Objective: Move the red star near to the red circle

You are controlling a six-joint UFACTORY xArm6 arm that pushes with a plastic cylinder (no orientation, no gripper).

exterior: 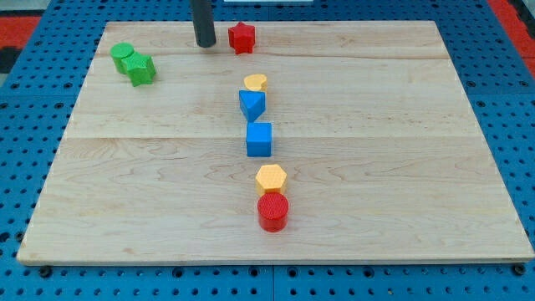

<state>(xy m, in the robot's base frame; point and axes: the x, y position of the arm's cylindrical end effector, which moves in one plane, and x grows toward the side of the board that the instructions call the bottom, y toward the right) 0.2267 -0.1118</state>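
Observation:
The red star lies near the view's top edge of the wooden board, a little left of centre. My tip rests on the board just left of the star, a small gap apart from it. The red circle stands low in the view, at the bottom end of a column of blocks, touching the yellow hexagon above it.
Between star and circle run a yellow heart, a blue triangle-like block and a blue cube. Two green blocks sit at the upper left. The board's top edge is close behind the star.

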